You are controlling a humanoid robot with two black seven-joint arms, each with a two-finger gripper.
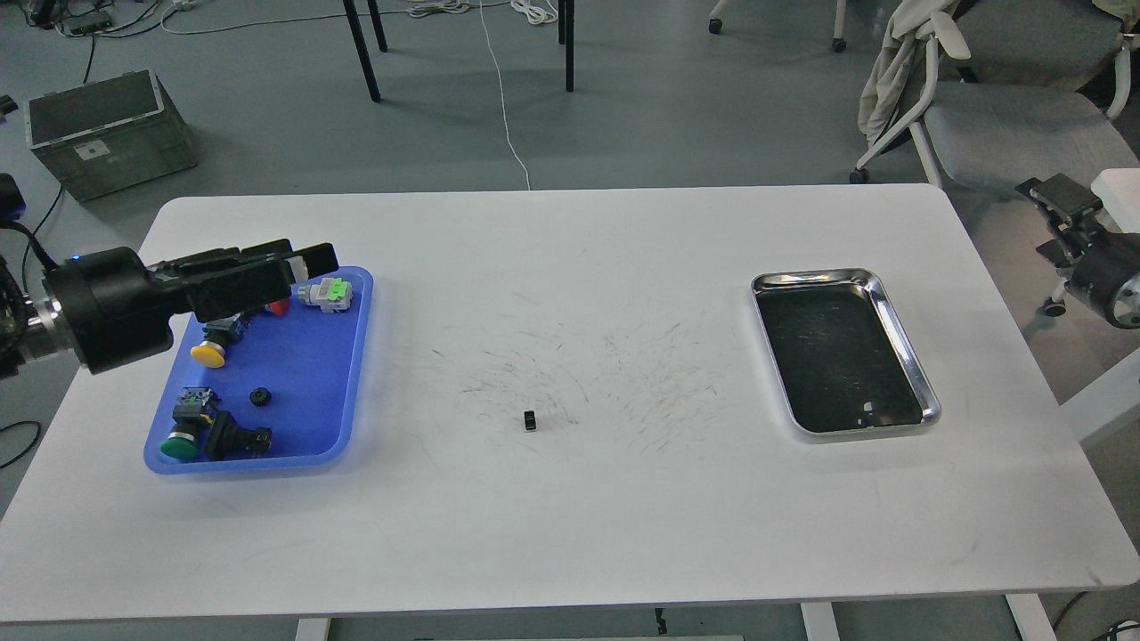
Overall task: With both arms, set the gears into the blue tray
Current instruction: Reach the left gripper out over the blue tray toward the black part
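From the head view, one gear (259, 397) lies inside the blue tray (343, 418), below and apart from the left gripper (303, 260), which hangs over the tray's far edge; whether its fingers are parted I cannot tell. The other gear (531, 420) sits on the white table (570, 534) mid-way, well apart from both arms. The right gripper (1055, 200) is off the table's right edge, its state unclear.

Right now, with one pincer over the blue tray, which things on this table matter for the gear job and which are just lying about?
For the job:
- gear in the tray
- gear on the table
- blue tray
- left pincer
- right pincer

Lying about:
- steel tray, empty
- yellow button
- green button
- grey switch
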